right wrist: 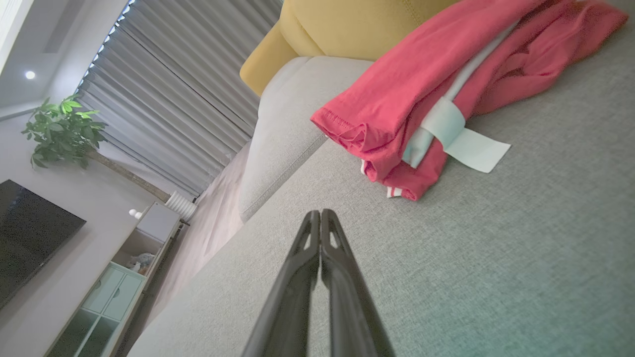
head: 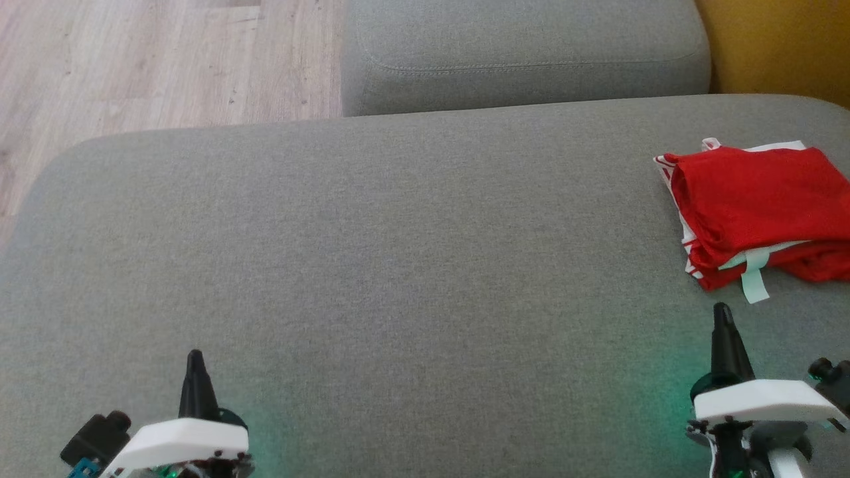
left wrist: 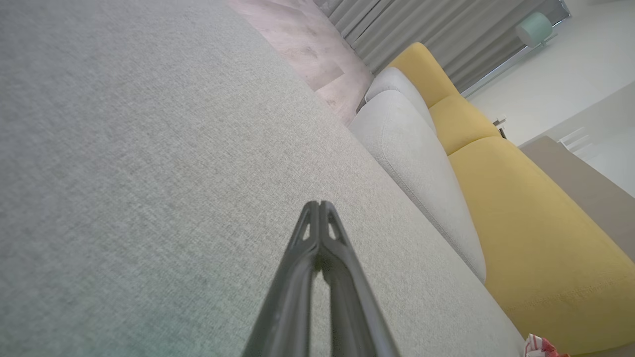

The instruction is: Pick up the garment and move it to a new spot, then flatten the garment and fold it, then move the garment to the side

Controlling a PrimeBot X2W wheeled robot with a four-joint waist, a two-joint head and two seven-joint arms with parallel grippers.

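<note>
A folded red garment [head: 757, 199] with white trim and a pale label strip lies at the far right of the grey sofa seat [head: 398, 265]. In the right wrist view the garment [right wrist: 421, 94] sits just beyond my fingertips, a little to the right. My right gripper [head: 722, 312] is shut with nothing in it, a short way in front of the garment's near edge, and its shut tips [right wrist: 320, 214] hover over bare fabric. My left gripper [head: 194, 357] is shut and empty at the lower left, far from the garment, above the seat [left wrist: 149, 148]. A red corner of the garment [left wrist: 540, 347] peeks in at the left wrist view's bottom right.
A grey back cushion [head: 524, 53] lies behind the seat, with a yellow cushion [head: 777, 46] at the far right. Wooden floor [head: 133, 60] lies beyond the seat's rounded left edge. Curtains [right wrist: 188, 99], a plant [right wrist: 62, 129] and a cabinet [right wrist: 114, 287] stand in the room.
</note>
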